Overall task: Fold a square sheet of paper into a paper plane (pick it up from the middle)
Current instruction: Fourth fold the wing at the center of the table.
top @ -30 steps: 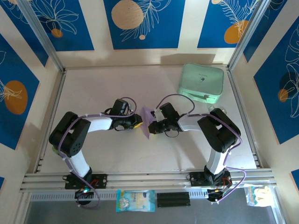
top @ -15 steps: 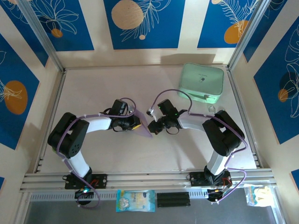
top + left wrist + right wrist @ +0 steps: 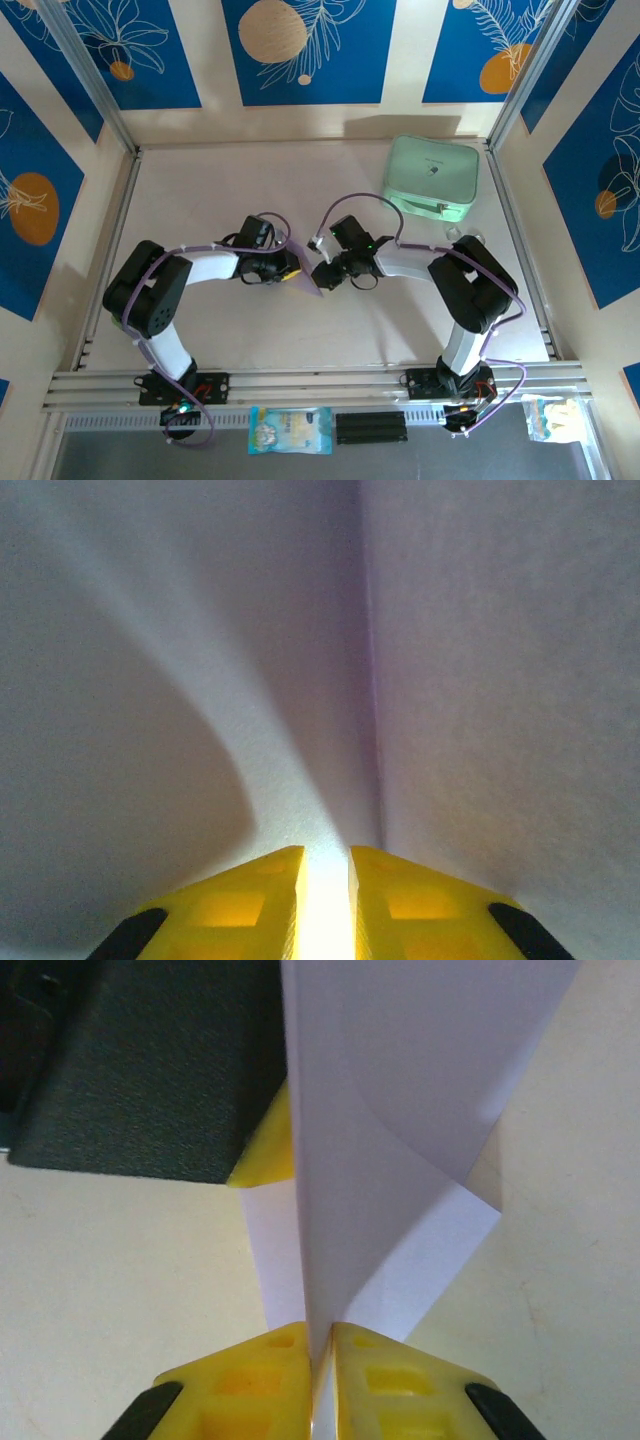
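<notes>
Both arms bend inward, grippers tip to tip, left of the mint-green case (image 3: 432, 178) and nearer the bases.
The left gripper (image 3: 325, 865) and right gripper (image 3: 320, 1345), jaws narrow, each pinch the creased sheet of paper (image 3: 400, 1110); the case's logo is illegible.

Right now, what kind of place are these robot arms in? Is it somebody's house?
Probably a robot test booth, not a house. A left arm and a right arm are fixed to a metal rail, blue picture panels wall in the table, and there is purple paper and a green case.

No readable text; the emblem on the mint-green case (image 3: 430, 180) is illegible.
</notes>
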